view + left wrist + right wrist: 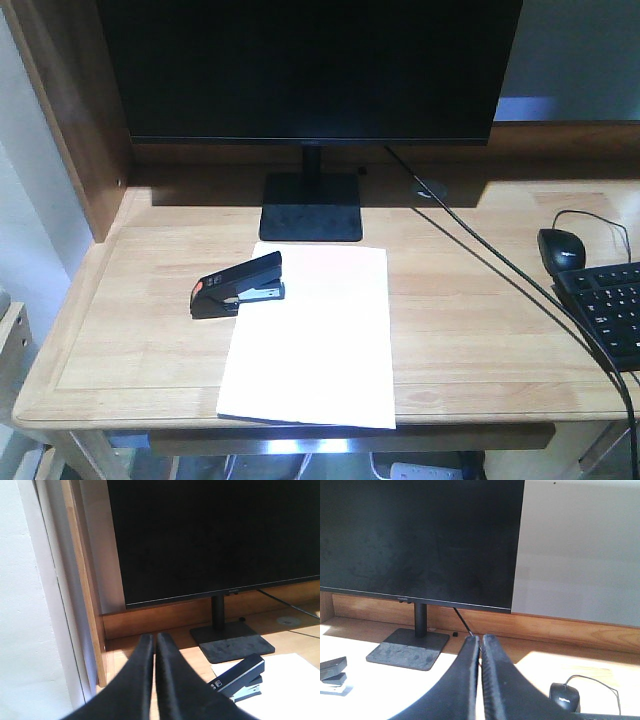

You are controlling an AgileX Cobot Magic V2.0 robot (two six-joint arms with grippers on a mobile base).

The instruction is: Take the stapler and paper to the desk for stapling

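Observation:
The black stapler point(240, 285) with its orange end to the left rests across the upper left edge of the white paper point(315, 340), which lies flat on the light-wood desk point(470, 300) in front of the monitor stand. In the left wrist view my left gripper point(154, 639) is shut and holds nothing, hovering left of the stapler point(242, 677) and the paper point(285, 690). The right gripper point(481, 640) is likewise shut and empty, well to the right of the stapler point(332, 670). Neither gripper shows in the front view.
A large black monitor point(310, 70) on a square stand point(312, 207) fills the back of the desk. A black mouse point(562, 247) and a keyboard point(615, 310) sit at the right, with a cable point(500, 265) running diagonally across. A wooden side panel point(75, 110) bounds the left.

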